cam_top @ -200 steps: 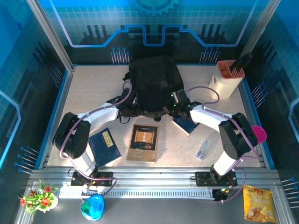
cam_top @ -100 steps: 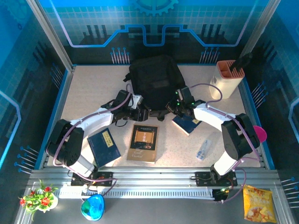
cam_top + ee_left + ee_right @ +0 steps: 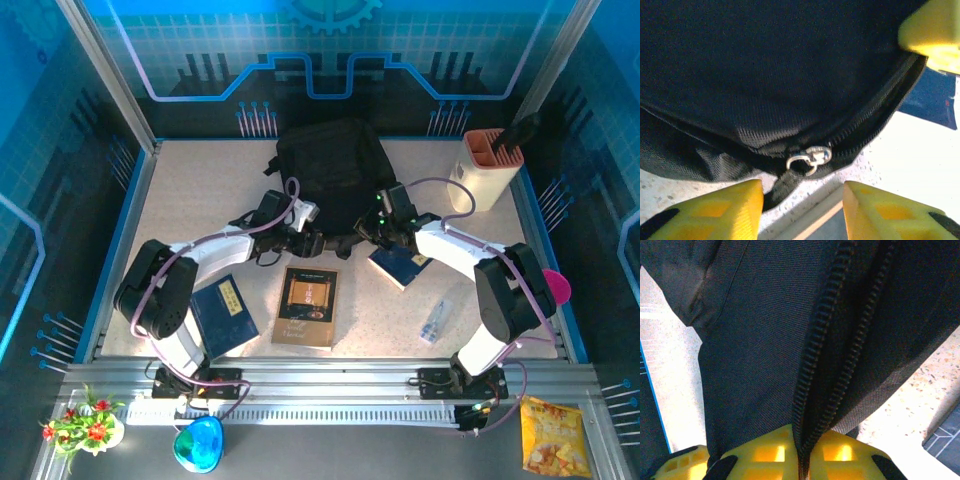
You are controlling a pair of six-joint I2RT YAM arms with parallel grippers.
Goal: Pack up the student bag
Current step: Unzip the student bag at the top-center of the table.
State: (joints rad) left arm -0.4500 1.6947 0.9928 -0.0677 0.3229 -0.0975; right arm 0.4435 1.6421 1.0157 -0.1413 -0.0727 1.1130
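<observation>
Black woven-fabric rounded backpack [image 3: 330, 175] is lying just beyond the brown rectangular hardcover book [image 3: 308, 305], its long axis running away from that book and its zippered edge facing it. The left gripper [image 3: 312, 243] and right gripper [image 3: 372, 232] are meeting that edge beyond the book's far corners.

At the left wrist, yellow plastic fingers [image 3: 715, 207] are standing apart below a silver metal zipper pull [image 3: 810, 157].

At the right wrist, yellow fingers [image 3: 765, 452] are pinching a ribbed zipper fold of the backpack.
</observation>
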